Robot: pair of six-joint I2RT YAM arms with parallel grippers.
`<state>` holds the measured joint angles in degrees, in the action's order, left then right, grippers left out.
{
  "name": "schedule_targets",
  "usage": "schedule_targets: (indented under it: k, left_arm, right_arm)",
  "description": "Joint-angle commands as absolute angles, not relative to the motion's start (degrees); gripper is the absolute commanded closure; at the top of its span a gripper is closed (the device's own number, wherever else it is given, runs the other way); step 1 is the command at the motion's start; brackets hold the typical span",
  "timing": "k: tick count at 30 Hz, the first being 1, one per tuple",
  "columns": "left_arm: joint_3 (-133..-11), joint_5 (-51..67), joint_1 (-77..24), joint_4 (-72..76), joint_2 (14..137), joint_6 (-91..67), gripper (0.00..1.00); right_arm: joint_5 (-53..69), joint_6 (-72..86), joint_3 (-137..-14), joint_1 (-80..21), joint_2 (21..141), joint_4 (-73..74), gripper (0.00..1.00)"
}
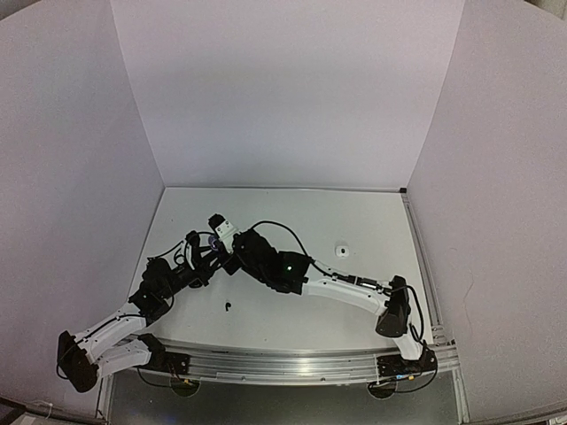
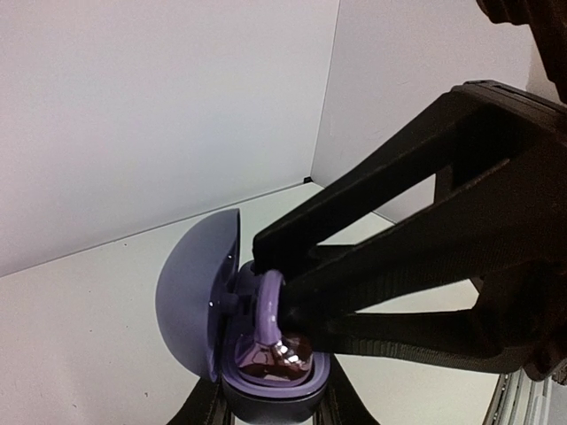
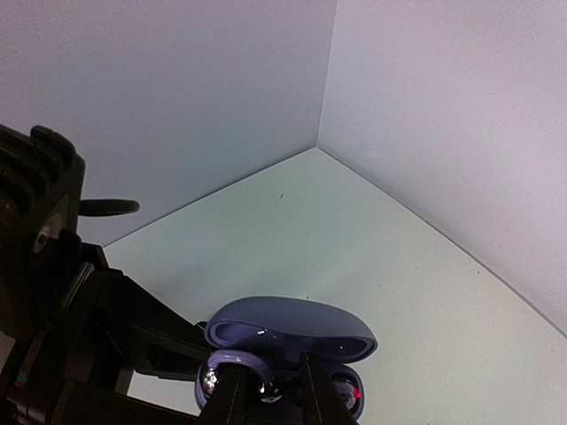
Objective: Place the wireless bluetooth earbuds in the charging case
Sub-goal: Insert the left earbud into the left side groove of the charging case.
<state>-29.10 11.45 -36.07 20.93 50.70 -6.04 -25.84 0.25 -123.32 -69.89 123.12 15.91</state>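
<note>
- While your left gripper is clenched on the base of the charging case at the bottom centre of the left wrist view, the case stands with its lid swung open to the left. I judge this hold is meant to steady the pockets and present them to the other arm.
- Your right gripper reaches in from the right of that view. Its fingers stand either side of a pale lavender-grey earbud at the mouth of the case, just beside the lid hinge.
- Claw state, right: the jaws stand narrowly apart, but the view is crowded. You cannot tell whether they pinch the bud or merely flank it.
- Seating appears incomplete: the bud looks to ride proud of its pocket, though the fingers mask much of it.
- In the top view, a small black earbud lies on the table below centre, and a white item lies right of centre. Both are well apart from the case, and the black one is not yet stowed.
</note>
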Motion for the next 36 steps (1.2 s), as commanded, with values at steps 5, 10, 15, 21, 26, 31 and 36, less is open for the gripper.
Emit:
schedule_targets:
  k: [5,10,15,21,26,31,36]
  left_arm:
    - [-32.08,11.69,-36.24,27.42,49.54,-6.44,1.00]
    - [-32.08,12.05,-36.22,27.55,49.66,-6.59,1.00]
    - [-32.17,12.06,-36.26,27.33,49.56,-6.52,1.00]
    - [-32.12,12.13,-36.22,26.96,49.61,-6.45,1.00]
    - [-32.25,12.01,-36.21,26.71,49.48,-6.27,1.00]
    - [-32.07,11.80,-36.24,26.44,49.49,-6.06,1.00]
    - [-31.82,13.20,-36.22,25.57,49.28,-5.50,1.00]
  right_arm:
    - [-25.02,0.47,-121.91,-69.79,120.30,21.74,0.78]
    - [-25.05,-1.56,-122.62,-69.72,120.74,22.75,0.78]
    - [-25.22,-1.68,-122.13,-69.75,120.59,23.99,0.77]
    - [-24.85,-1.81,-121.58,-69.77,119.68,24.55,0.76]
    - [-24.39,-2.02,-121.90,-69.73,119.52,24.82,0.75]
    - [-22.39,-1.93,-122.60,-69.70,118.62,25.13,0.75]
    - [-14.13,2.17,-122.53,-68.22,115.14,25.80,0.72]
